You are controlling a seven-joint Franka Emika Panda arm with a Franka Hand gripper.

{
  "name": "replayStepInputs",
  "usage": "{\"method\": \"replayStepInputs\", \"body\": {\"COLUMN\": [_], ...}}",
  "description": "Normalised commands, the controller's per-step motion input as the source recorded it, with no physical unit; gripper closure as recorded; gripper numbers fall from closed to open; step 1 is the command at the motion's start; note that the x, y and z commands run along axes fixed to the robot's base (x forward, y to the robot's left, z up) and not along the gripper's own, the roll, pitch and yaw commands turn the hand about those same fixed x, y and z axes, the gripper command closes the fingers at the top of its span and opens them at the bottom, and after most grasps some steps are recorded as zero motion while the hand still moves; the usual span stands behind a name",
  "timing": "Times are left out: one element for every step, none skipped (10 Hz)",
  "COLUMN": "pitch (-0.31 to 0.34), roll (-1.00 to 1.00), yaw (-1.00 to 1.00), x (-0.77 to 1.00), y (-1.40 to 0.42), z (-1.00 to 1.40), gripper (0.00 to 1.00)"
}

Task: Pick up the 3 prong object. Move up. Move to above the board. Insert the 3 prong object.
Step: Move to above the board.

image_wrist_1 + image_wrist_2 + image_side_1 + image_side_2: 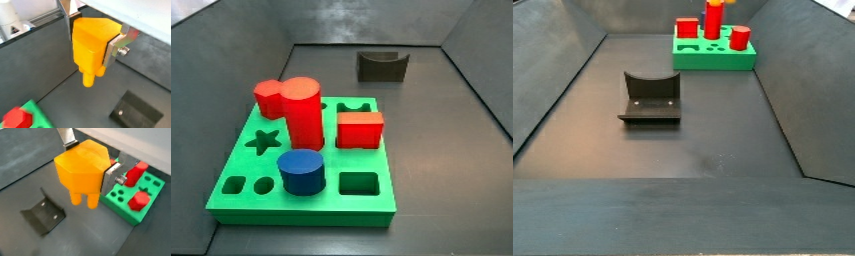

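The 3 prong object is an orange-yellow piece with a blocky top and short legs pointing down. My gripper is shut on its blocky top, with silver fingers pressed on two opposite sides. It also shows in the grip in a wrist view, hanging over the dark floor beside the board, not above it. The green board lies flat with star, oval and square holes. One side view shows neither the gripper nor the held piece; the other shows only a bit of the held piece at its top edge.
Red pieces and a blue cylinder stand in the board. The dark fixture sits on the floor away from the board, and shows below the gripper. Dark sloped walls enclose the floor.
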Motion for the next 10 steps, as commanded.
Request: {"method": "replayStepInputs", "body": {"pitch": [0.057, 0.07, 0.075, 0.103, 0.117, 0.128, 0.128, 0.129, 0.118, 0.098], "roll": [-0.02, 0.0, -0.01, 0.01, 0.0, 0.0, 0.02, 0.02, 0.02, 0.02], "yaw": [-0.01, 0.0, 0.0, 0.0, 0.0, 0.01, 0.01, 0.01, 0.01, 0.01], "x": [0.14, 0.14, 0.15, 0.17, 0.18, 0.21, 0.22, 0.17, 0.14, 0.1], "y": [-1.0, -1.0, -1.0, -1.0, -1.0, -1.0, -0.93, -0.64, -0.38, -0.23], "z": [0.24, 0.24, 0.25, 0.25, 0.25, 0.25, 0.24, 0.18, 0.11, 0.07], "gripper": [1.0, 1.0, 1.0, 1.0, 1.0, 1.0, 1.0, 1.0, 1.0, 1.0]}}
